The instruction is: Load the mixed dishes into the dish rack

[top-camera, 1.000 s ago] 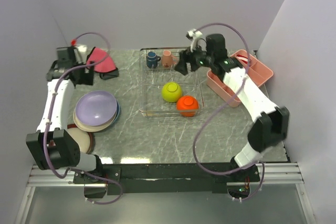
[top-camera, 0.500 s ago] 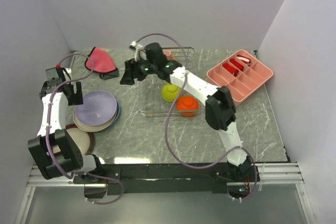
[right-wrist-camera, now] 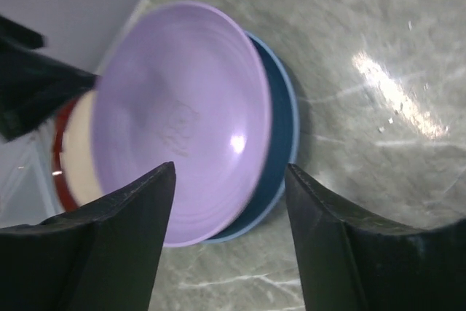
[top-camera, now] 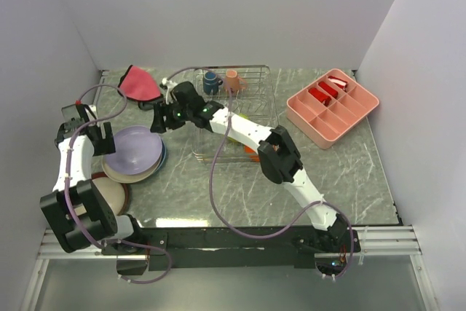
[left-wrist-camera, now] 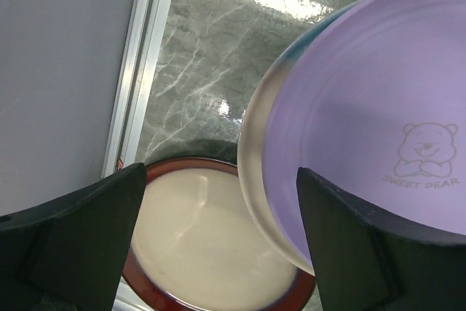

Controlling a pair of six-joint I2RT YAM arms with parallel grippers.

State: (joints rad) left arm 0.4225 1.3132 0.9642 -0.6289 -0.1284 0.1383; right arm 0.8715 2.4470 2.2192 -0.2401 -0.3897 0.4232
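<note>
Top view: my right tool [top-camera: 162, 118] reaches past the dish rack [top-camera: 251, 69] toward the lavender plate [top-camera: 135, 149] at the surface's [top-camera: 349, 172] left edge, with my left tool [top-camera: 100, 138] beside it.
Left wrist: spread and empty over the red-rimmed cream plate [left-wrist-camera: 204, 245].
Right wrist: spread and empty. I'd pinch the lavender rim clear of the light-blue plate [right-wrist-camera: 280, 151].
Room: pale walls [top-camera: 218, 12] stand close around.

bright overhead light glares off the table [right-wrist-camera: 397, 96]; lavender plate [right-wrist-camera: 182, 114] looks blurred.
</note>
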